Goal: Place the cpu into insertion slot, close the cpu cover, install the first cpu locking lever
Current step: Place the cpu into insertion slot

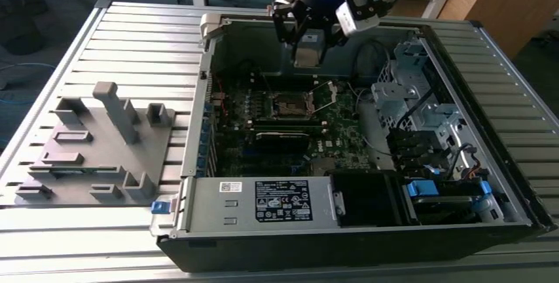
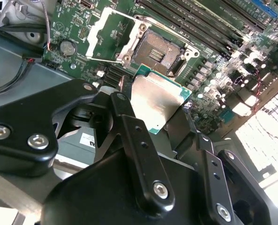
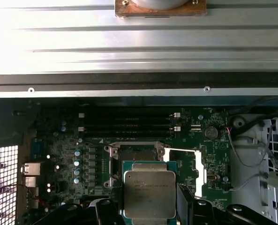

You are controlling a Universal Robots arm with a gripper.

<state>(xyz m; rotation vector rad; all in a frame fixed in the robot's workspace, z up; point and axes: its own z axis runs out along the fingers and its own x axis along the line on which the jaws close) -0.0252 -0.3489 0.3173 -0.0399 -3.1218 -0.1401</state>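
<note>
Claw (image 2: pixel 155 104): clamped on cpu (image 3: pixel 149 193), near bare socket (image 2: pixel 160 51); cpu cover (image 2: pixel 111 35) raised. Placement step in hand; seating likely demands square alignment.

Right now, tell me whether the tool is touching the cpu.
Touching. In the second wrist view the tool clamps the cpu by opposite edges, above the open socket.
</note>
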